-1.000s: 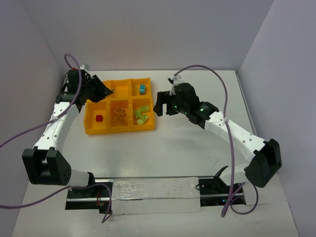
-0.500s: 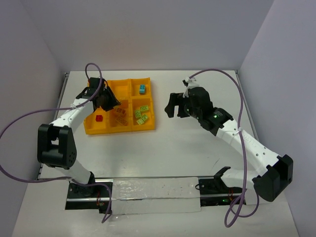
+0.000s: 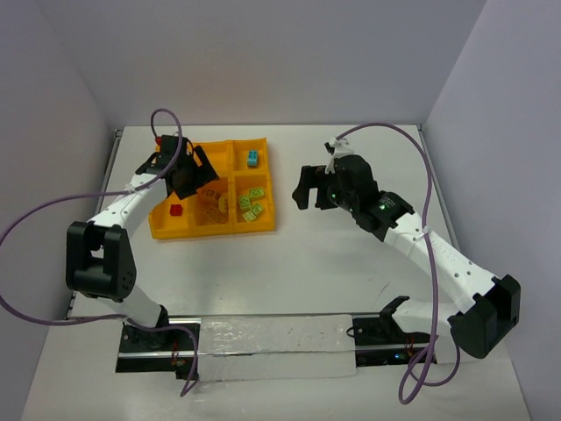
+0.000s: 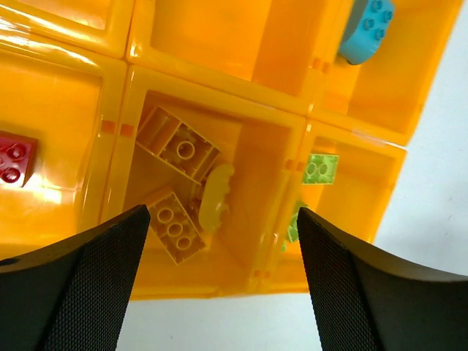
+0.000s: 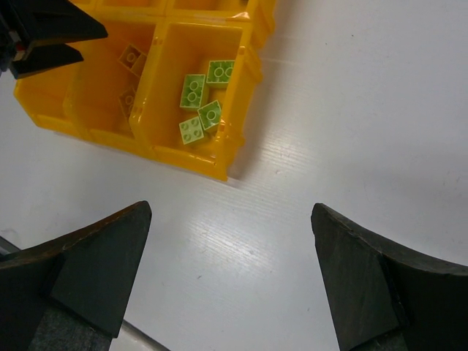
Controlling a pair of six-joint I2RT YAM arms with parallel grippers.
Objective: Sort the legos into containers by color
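The orange-yellow tray (image 3: 215, 230) lies at the back left of the table. My left gripper (image 3: 195, 175) hovers open over its near middle compartment, nothing between the fingers. In the left wrist view, yellow legos (image 4: 179, 150) lie loose in that compartment below the left gripper (image 4: 223, 292). A red lego (image 4: 14, 157) sits in the compartment to the left, a green lego (image 4: 319, 168) to the right, and a light blue lego (image 4: 365, 29) in the far right one. My right gripper (image 3: 304, 189) stands open over bare table, right of the tray. Several green legos (image 5: 201, 102) show ahead of the right gripper (image 5: 230, 270).
The tray's front wall (image 5: 190, 157) lies ahead and left of the right gripper. White table surface spreads right of and in front of the tray. Grey walls close in the back and sides. Purple cables loop off both arms.
My left gripper has opened above the tray's near middle compartment. The right gripper has drawn a little farther to the right of the tray.
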